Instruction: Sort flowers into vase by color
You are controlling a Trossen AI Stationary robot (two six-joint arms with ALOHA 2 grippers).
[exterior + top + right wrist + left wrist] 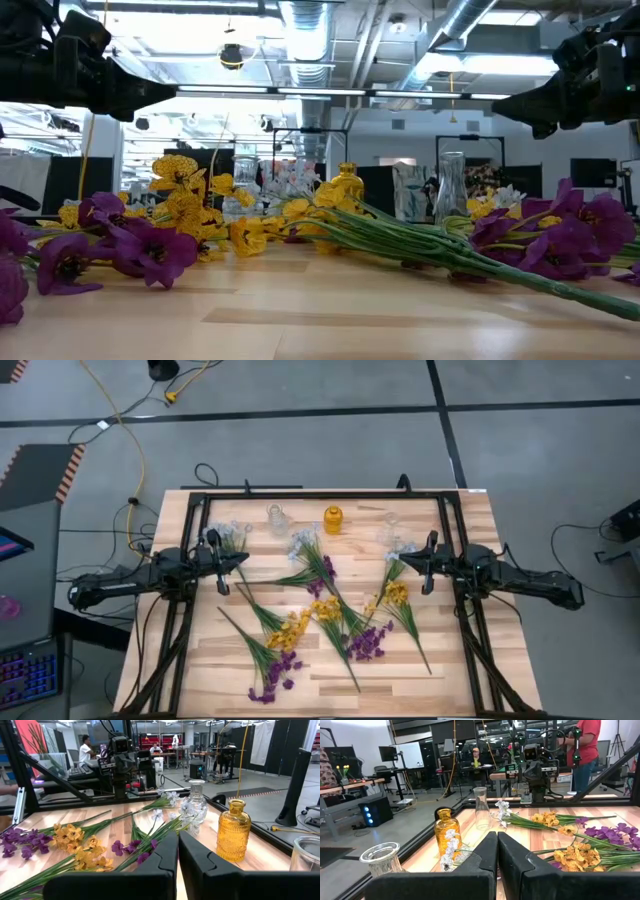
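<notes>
Artificial flowers lie loose across the middle of the wooden table (470, 650): yellow sprigs (290, 630), purple sprigs (368, 642) and pale white sprigs (303, 542), stems flat on the boards and crossing each other. Near the far edge stand an amber vase (333, 519) and two clear vases (277, 517) (392, 525). My left gripper (238, 564) hovers shut over the table's left side, above the flowers. My right gripper (408, 563) hovers shut over the right side, facing it. In the wrist views the left gripper (497, 851) and right gripper (178, 849) hold nothing.
A black frame (320, 494) runs along the table's far edge and both sides. The low view shows both arms (100, 80) (580, 80) well above the blossoms. People (585, 745) stand in the room beyond the table. Bare wood lies along the near edge (440, 690).
</notes>
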